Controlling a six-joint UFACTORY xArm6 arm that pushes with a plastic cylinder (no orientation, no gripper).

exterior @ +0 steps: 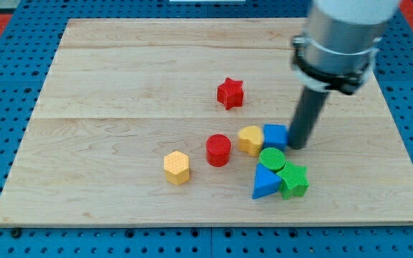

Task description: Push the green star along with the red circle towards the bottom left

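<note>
The green star [294, 180] lies near the board's bottom right, touching a blue triangle [265, 182] on its left and a green circle [271, 158] above it. The red circle [219, 150] stands apart to the view's left of that cluster. My tip [297, 145] is at the right side of a blue cube [275, 135], above and slightly right of the green star, about touching the cube.
A yellow heart [250, 139] sits against the blue cube's left side. A red star [230, 93] lies higher on the board. A yellow hexagon [177, 167] lies left of the red circle. The wooden board [84, 107] rests on a blue surround.
</note>
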